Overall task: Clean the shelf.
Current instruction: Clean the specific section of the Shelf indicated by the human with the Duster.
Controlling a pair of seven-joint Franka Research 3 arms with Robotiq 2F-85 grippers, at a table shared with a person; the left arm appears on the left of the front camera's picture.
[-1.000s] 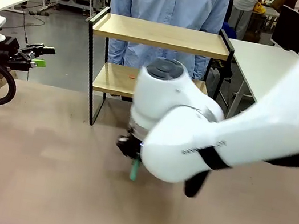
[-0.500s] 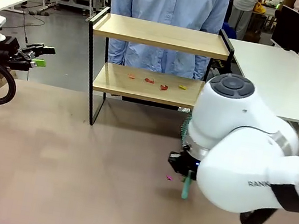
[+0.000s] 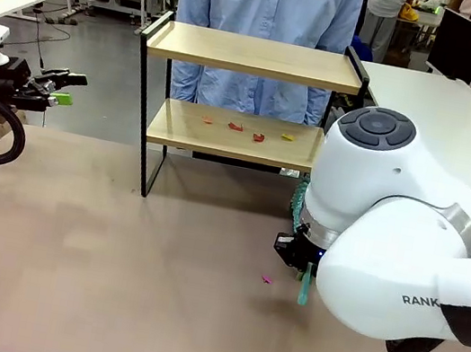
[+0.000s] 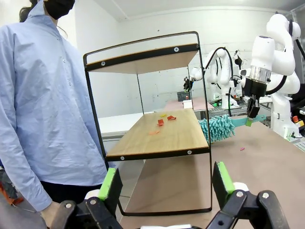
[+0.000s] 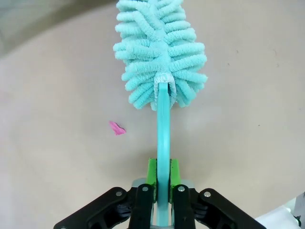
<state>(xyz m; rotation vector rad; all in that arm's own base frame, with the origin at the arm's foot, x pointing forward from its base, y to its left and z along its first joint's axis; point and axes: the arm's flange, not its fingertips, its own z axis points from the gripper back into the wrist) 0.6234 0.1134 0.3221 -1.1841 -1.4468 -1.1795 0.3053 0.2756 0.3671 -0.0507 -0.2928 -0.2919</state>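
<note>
Shelf (image 3: pixel 257 56) status: the lower board (image 3: pixel 179 132) is in full view again. One second ago the right arm crossed in front of it. The arm has since swung toward the robot's right and drawn back over the table (image 3: pixel 68 247). Four scraps (image 3: pixel 259 137) remain on the lower board, and one pink scrap (image 5: pixel 116 128) lies on the table. Cleaning is therefore judged incomplete, and another pass is likely required.

The right fingers (image 5: pixel 151 172) are clamped on the handle of the teal duster (image 5: pixel 159 52). The shelf stands ahead of these fingers and toward the robot's left. The duster head is near the shelf's right-hand post; whether they touch cannot be determined.

The left fingers (image 4: pixel 110 183) are spread wide and hold nothing. The shelf stands straight ahead of them, apart.
</note>
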